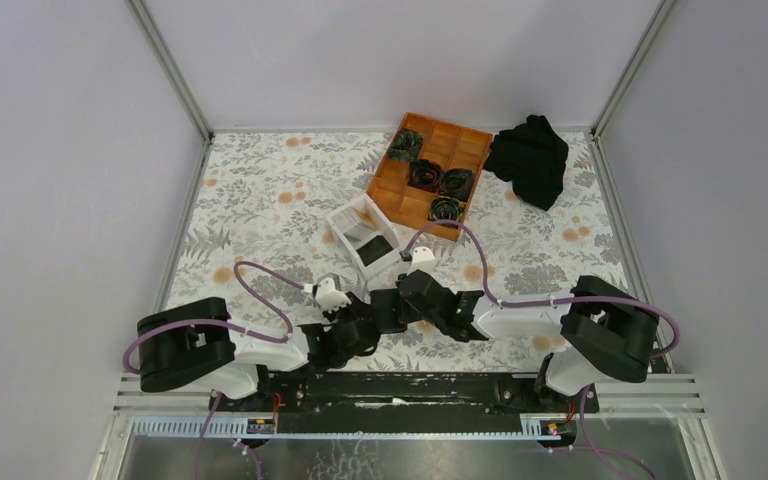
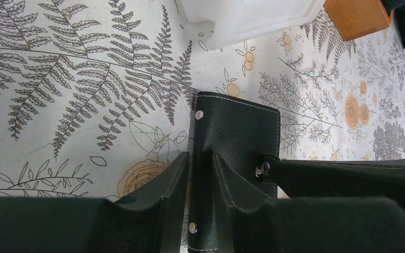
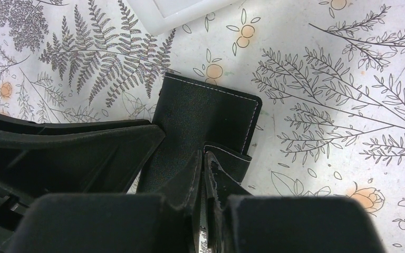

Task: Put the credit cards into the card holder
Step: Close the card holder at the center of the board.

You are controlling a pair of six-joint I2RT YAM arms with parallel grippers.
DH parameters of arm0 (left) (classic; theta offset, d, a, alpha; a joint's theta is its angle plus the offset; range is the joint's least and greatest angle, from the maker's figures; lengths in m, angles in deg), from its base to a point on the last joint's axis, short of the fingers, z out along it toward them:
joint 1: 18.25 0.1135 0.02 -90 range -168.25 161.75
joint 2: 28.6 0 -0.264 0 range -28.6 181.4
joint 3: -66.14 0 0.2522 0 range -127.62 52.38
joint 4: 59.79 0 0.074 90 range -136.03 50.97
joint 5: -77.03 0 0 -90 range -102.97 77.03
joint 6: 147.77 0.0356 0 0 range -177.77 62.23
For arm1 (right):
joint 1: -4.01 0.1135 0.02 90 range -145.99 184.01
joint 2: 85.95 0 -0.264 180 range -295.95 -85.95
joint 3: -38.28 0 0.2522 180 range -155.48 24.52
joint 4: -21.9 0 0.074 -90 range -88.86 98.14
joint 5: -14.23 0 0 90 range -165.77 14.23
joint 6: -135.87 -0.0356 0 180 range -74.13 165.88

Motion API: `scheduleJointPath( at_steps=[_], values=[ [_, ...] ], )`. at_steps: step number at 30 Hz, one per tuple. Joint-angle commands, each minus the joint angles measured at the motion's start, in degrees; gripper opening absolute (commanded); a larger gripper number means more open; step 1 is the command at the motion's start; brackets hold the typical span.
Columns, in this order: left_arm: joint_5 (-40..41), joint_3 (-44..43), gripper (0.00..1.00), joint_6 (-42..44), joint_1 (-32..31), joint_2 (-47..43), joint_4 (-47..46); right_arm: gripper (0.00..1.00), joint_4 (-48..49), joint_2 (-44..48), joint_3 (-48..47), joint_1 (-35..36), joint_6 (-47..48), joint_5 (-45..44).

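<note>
Both arms are in tight over the near middle of the flowery table (image 3: 321, 105), and it's all about the black wallet (image 3: 205, 113), which sits on the cloth just this side of the white box (image 1: 345, 222). From the left wrist view, the left gripper (image 2: 200, 163) has its two fingers down on either side of the wallet's riveted edge strip, pinched onto it, with the white-stitched body of the wallet spreading out to the right. On the other side, the right gripper (image 3: 204, 158) has its fingers drawn almost together with a thin stitched flap of the wallet caught between them, so that one is clamped on too. Each gripper shows up in the other's camera, they're that close together, and from above a good part of the wallet shows between the two of them. The white box has something dark lying inside, but I can't tell what it is. Further back stands the orange wooden tray (image 1: 392, 185) with dark rolled bundles (image 1: 423, 175) in several of its compartments, and just beside its right end, toward the far right corner, lies a crumpled black cloth (image 1: 530, 160).
</note>
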Motion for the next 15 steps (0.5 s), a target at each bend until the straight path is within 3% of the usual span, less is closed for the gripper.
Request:
scheduleJointPath(
  at_steps=[1,15],
  values=[
    [-7.0,1.4,0.31,2.2,0.1,2.8,7.2,0.07,-1.9,-0.6,-1.5,1.3,1.0,-1.4],
    [-7.1,1.5,0.31,1.9,0.2,3.0,7.1,0.07,-3.3,-0.1,-0.8,2.2,1.2,-3.7]
  ],
)
